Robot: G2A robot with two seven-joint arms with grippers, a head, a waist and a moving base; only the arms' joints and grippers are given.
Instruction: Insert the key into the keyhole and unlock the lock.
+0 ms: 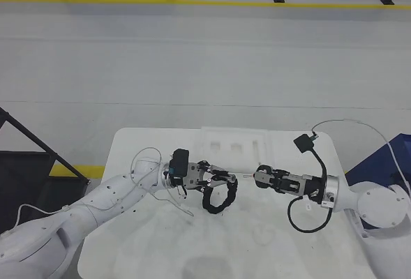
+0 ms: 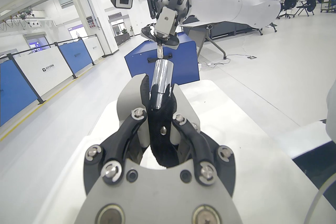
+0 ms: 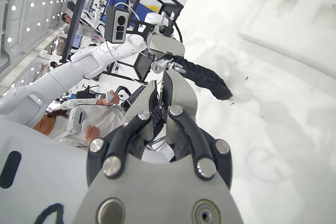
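Left jaws pinch lock (image 2: 161, 79); right jaws pinch key (image 2: 159, 51) (tip just beside keyhole (image 3: 157, 67)).

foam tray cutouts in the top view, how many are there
3. All lie side by side in the foam tray: one cutout nearer the left arm's side, a second cutout next to it, nearer the tray's middle, a third nearer the right arm's side. None looks hidden.
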